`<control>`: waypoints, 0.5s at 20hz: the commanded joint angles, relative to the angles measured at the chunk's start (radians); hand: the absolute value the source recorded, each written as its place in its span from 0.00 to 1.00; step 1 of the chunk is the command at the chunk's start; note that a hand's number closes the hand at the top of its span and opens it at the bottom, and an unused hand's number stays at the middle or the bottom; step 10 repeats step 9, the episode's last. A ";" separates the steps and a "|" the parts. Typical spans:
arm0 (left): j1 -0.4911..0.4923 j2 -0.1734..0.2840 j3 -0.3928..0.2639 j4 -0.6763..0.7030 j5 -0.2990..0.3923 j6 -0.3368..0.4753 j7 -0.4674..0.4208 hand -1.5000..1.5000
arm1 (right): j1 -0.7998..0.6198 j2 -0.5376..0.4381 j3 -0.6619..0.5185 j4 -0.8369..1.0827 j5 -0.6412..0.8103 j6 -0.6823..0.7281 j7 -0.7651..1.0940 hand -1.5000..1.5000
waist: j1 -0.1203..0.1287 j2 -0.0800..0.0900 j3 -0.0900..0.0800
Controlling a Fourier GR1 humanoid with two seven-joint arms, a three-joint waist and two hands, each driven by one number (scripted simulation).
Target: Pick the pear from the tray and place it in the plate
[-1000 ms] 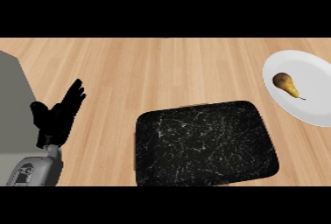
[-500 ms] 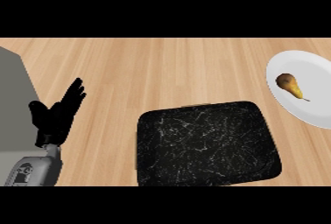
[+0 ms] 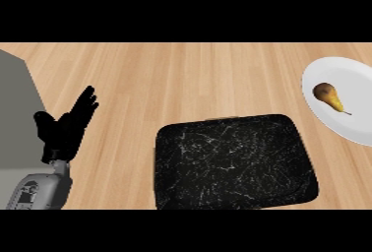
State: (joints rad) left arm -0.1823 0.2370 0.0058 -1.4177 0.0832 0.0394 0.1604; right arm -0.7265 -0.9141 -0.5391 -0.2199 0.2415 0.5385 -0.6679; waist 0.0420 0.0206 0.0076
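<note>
On the plate point(image 3: 356, 130) at right, you had the pear point(image 3: 328, 96) | tray point(image 3: 234, 162) on worktop point(image 3: 181, 78) | left robot hand point(image 3: 67, 129) open, holding nothing.

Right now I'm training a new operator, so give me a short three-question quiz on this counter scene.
1. True or false: the pear lies on the black tray.
2. Which hand shows? A) left hand B) right C) both
3. Fill in: the white plate sits at the view's ____ edge.

Key: 1 false, the pear lies on the plate. 2 A, resting open at the view's left. 3 right.
</note>
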 commanded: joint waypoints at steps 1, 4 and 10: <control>-0.008 0.008 0.002 0.014 -0.014 -0.001 -0.015 0.50 | 0.052 -0.018 0.000 0.009 -0.002 0.108 -0.131 0.00 | 0.002 0.006 0.002; -0.015 -0.005 -0.006 -0.003 0.002 -0.009 0.018 0.50 | 0.028 -0.050 -0.005 0.013 -0.011 0.112 -0.092 0.00 | 0.004 0.003 0.001; -0.017 -0.003 0.007 0.010 -0.005 0.000 0.002 0.50 | 0.080 -0.050 0.020 0.005 0.008 0.098 -0.134 0.00 | 0.005 0.006 0.002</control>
